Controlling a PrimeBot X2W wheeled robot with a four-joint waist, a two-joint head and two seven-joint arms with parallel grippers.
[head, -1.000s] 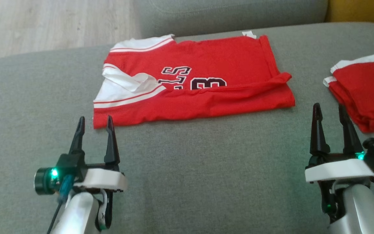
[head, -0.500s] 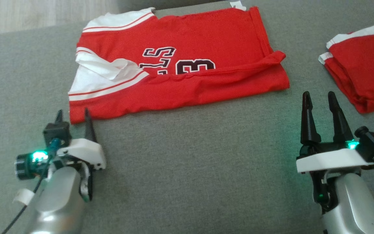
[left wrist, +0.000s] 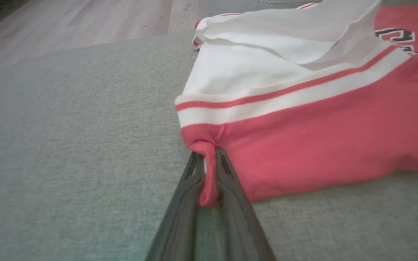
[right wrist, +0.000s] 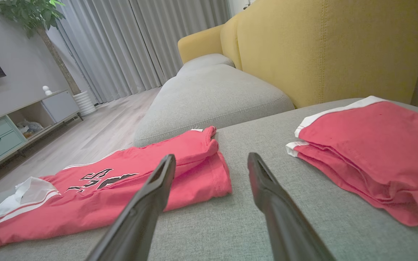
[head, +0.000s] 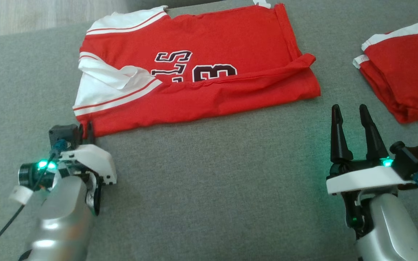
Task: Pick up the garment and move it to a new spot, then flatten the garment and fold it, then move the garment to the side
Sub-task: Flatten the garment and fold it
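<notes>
Claw L (left wrist: 208, 156) nearly closed, pinching jersey (head: 230, 40) corner | claw R (head: 350, 108) wide open, over sofa (head: 209, 181)

Head cam overhead; wrist cams low, close; share garment (head: 230, 101).

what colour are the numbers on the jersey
The numbers are black with a white outline on the red jersey; clearest in the head view.
</notes>
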